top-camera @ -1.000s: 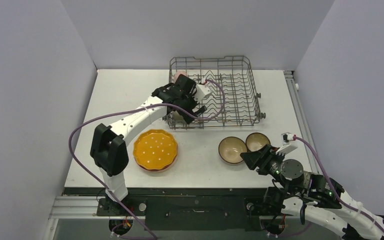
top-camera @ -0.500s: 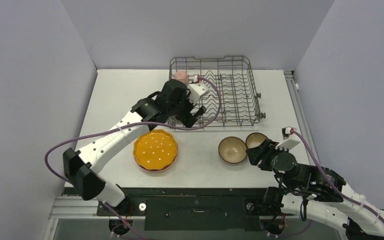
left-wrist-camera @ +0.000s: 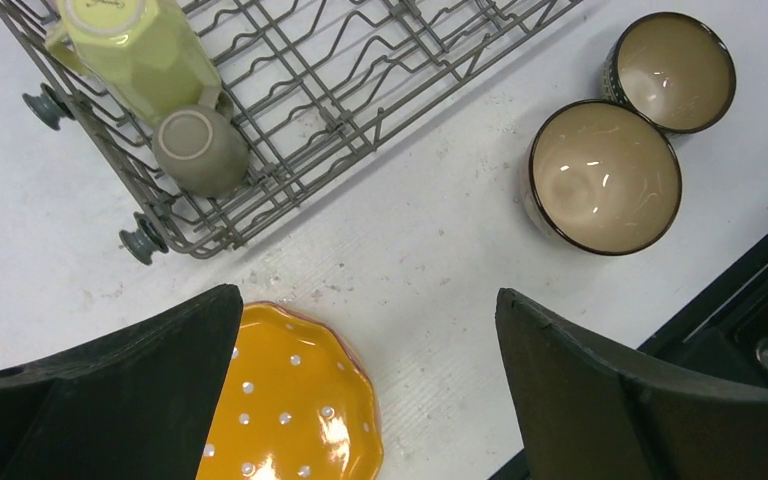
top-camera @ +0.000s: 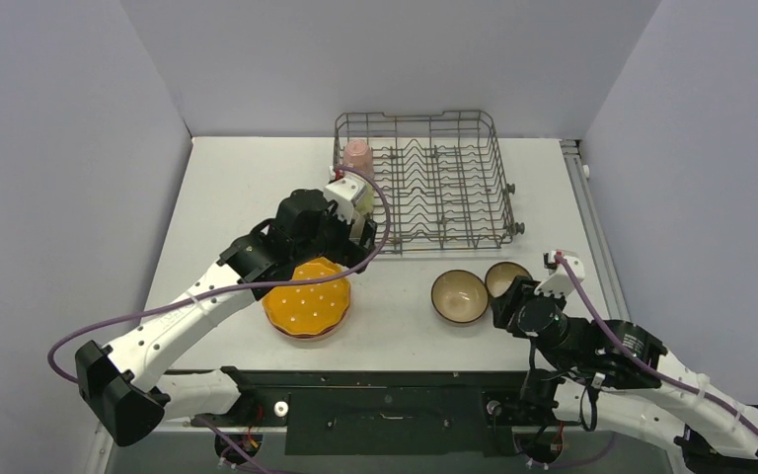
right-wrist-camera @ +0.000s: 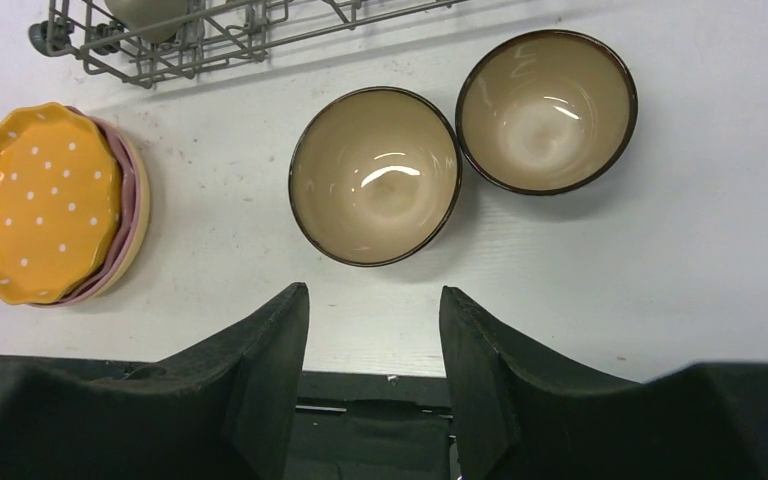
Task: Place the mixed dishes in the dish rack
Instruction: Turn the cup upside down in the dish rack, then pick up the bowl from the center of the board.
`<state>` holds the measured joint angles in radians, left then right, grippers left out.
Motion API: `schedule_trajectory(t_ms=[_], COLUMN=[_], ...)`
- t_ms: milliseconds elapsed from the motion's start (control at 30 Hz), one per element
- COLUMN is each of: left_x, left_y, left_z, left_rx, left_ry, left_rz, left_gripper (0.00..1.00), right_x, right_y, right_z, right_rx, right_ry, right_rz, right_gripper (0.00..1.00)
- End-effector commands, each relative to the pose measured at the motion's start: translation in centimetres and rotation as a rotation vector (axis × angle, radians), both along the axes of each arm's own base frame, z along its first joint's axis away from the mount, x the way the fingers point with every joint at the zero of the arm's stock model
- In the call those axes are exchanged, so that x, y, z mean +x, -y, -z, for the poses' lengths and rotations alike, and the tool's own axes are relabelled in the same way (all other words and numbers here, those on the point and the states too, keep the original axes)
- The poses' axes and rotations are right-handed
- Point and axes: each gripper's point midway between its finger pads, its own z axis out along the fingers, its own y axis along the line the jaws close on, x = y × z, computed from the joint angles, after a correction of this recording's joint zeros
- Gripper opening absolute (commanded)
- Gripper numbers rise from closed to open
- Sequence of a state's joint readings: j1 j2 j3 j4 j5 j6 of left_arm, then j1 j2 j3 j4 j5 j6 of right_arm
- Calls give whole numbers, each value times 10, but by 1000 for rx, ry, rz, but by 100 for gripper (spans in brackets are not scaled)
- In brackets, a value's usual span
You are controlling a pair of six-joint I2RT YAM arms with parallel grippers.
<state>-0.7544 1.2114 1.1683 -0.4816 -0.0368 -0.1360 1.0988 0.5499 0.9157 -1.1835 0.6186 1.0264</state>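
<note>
Jaws spread, empty on left gripper (left-wrist-camera: 365, 300) and right gripper (right-wrist-camera: 372, 295); left has backed out of dish rack (top-camera: 454, 188), orange plate (top-camera: 306, 296) likely next.

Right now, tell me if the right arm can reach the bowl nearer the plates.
Likely yes: the right gripper is open and empty, pointed at that bowl, with only bare table between them.

This was a robotics lab test cell rather than a kitchen. A bare white bench (top-camera: 237, 197) sat boxed in by plain pale wall panels (top-camera: 59, 148) at the left, back and right of the frame. Along the bottom edge, a left arm (top-camera: 192, 301) and a right arm (top-camera: 691, 390), trailing purple cables (top-camera: 89, 331), rose from a dark mounting plate (top-camera: 385, 420). A wire dish rack (top-camera: 415, 115) stood directly on the bench at upper centre.
</note>
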Motion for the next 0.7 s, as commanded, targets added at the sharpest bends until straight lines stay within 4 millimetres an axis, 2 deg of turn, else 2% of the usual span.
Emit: schedule_trajectory(t_ms=[0,200,400,667], left_x=[-8,-28,-46,-68], left_y=[4,4,-2,-14], left_z=[-37,-30,-13,6], left_rx=[-192,-237,-226,-216], left_ry=[15,-56,-102,-157], left_rz=[-35,-18,-20,-21], left_gripper=[96,96,96,96], right_x=[4,9,17,28], right_y=[4,-5,-14,-11], right_z=[1,18,38,70], right_rx=[-33,-48,-64,-94], right_ry=[-10,-58,-112,-188], right_rz=[46,66,87,156], right_gripper=[47,43,40,38])
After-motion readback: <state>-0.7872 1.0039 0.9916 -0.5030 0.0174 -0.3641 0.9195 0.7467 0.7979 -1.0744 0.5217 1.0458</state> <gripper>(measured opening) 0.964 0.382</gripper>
